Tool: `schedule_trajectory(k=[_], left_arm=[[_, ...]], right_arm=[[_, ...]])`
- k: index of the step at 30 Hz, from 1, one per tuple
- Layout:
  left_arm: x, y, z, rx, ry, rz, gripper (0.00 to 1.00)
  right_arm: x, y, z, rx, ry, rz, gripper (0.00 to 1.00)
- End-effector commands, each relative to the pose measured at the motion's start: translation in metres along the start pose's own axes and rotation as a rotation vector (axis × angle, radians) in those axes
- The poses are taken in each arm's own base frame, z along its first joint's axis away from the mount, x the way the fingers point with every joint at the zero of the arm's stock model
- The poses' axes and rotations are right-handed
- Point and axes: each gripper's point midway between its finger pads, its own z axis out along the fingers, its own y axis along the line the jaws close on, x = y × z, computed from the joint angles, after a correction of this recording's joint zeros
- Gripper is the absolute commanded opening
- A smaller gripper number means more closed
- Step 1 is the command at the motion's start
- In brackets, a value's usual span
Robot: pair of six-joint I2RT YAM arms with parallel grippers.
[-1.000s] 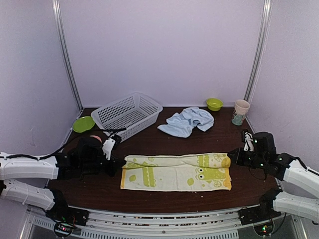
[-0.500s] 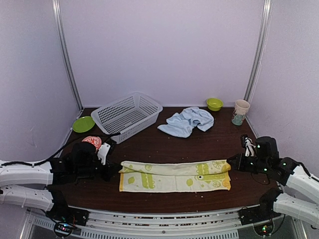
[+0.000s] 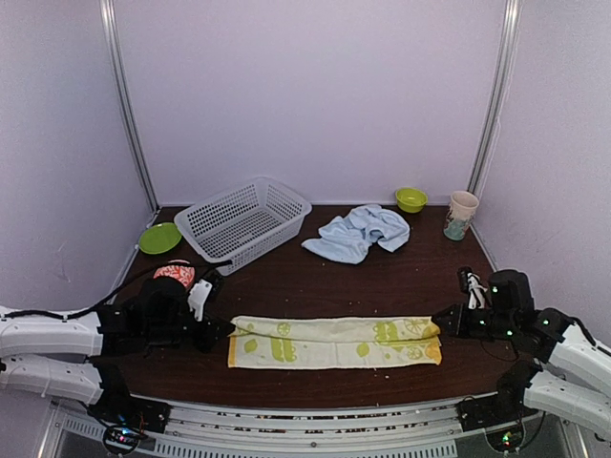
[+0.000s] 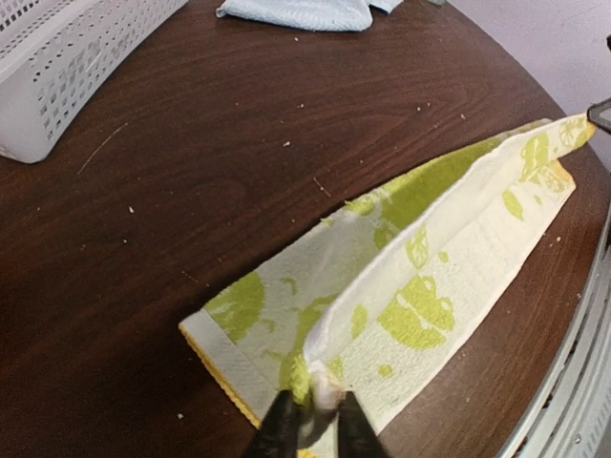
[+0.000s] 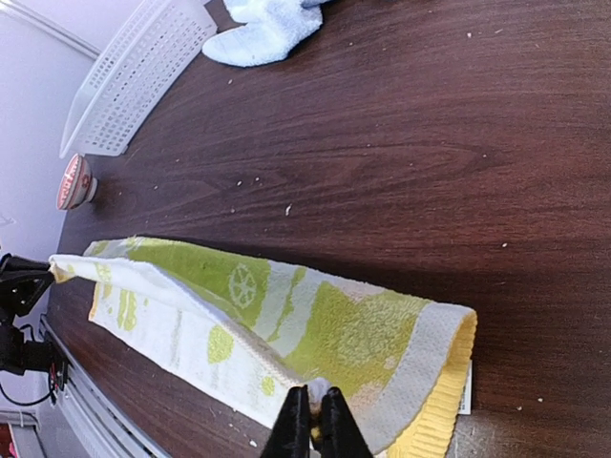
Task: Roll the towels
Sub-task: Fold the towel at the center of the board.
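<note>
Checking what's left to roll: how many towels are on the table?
2. The lemon-print towel lies folded along the near edge; the pale blue towel sits crumpled at the back, right of the basket.

Dark brown wood-grain tabletop enclosed on three sides by plain pale lilac walls, slim silver metal uprights standing at both rear corners, perforated silver metal rail along the near edge; lighting soft, even.
</note>
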Motion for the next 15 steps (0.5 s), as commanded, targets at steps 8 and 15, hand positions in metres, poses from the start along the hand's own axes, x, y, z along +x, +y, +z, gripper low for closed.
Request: schedule_trajectory(k=[8,15], left_arm=[[0.007,-0.009,-0.029,0.016,-0.022,-0.077,0.77],[-0.024,-0.002,-0.043,-0.066,-0.100,-0.106,0.78]], right_arm=[[0.012,0.016,-0.022,-0.083,0.013,0.045,0.86],[-0.012,0.014,-0.011,0.007,-0.004,0.047,0.79]])
